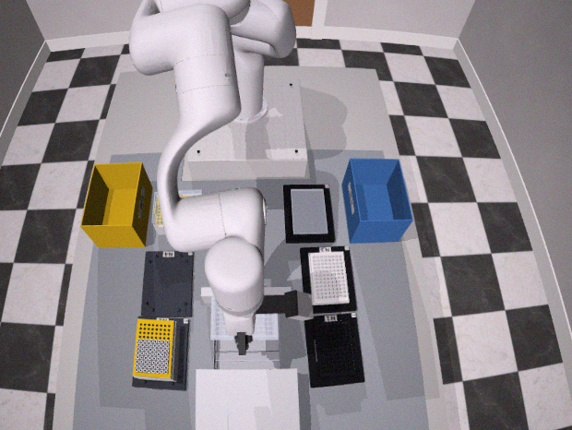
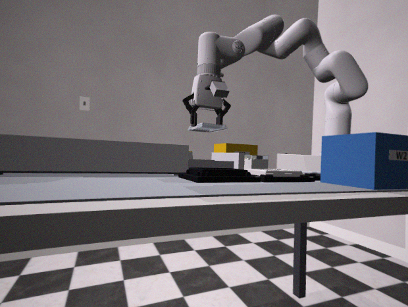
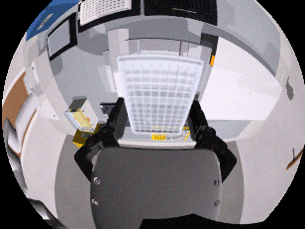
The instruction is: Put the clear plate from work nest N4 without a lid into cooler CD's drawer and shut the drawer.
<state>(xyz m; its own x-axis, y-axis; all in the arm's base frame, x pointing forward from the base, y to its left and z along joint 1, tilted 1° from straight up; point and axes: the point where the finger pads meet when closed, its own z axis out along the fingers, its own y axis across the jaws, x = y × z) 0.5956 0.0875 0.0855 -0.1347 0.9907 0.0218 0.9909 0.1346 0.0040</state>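
My gripper [image 1: 242, 344] is shut on the clear plate [image 1: 244, 326], gripping it across its short width. It holds the plate level and high above the bench, as the side view shows for the gripper [image 2: 206, 123] and the plate [image 2: 206, 127]. The plate is right way up with no lid, and its wells show in the wrist view [image 3: 159, 100]. The open drawer [image 1: 247, 358] of the white cooler CD [image 1: 246, 400] lies below the plate. The plate's long side runs across the drawer. The dark nest N4 [image 1: 167, 284] is bare.
A yellow tip box [image 1: 154, 347] stands left of the drawer. To the right, a black plate [image 1: 334, 349] and a white plate [image 1: 327, 277] each sit in a nest, with a grey-topped nest [image 1: 308, 212] behind them. The yellow bin [image 1: 117, 203] stands at the left and the blue bin [image 1: 376, 199] at the right.
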